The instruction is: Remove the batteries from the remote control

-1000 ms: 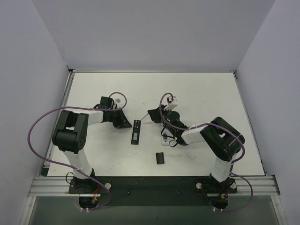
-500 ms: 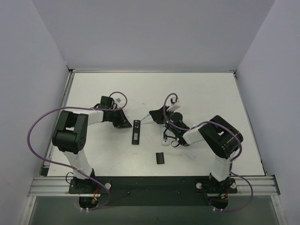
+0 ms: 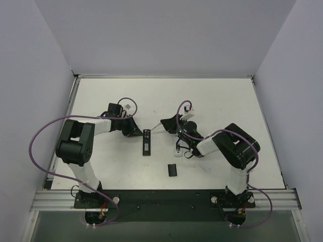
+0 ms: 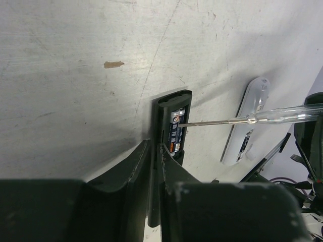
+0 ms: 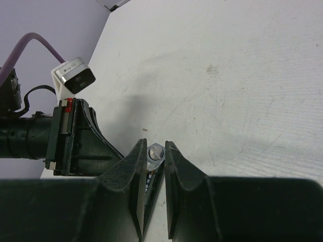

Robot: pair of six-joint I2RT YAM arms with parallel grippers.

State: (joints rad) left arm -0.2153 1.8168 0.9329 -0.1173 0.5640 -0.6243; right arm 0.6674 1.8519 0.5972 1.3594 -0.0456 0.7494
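Movement has been slight: your left gripper (image 4: 154, 146) has edged up to the black remote (image 4: 171, 97), whose end runs between its slightly opened fingers (image 4: 136, 166); pinched or merely straddled, you cannot tell. Your right gripper (image 5: 156, 143) clamps the clear stick (image 4: 252, 117), tip at the batteries (image 4: 175, 130), both still seated inside the remote. Fingers hide the remote's near half.

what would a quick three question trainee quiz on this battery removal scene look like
1. True or false: the black remote has an empty battery bay.
2. The right tool holds: A) a clear stick B) a battery C) nothing.
3. Where is the stick's tip?
Key: 1 false, batteries sit inside; 2 A; 3 against a battery's end in the black remote.
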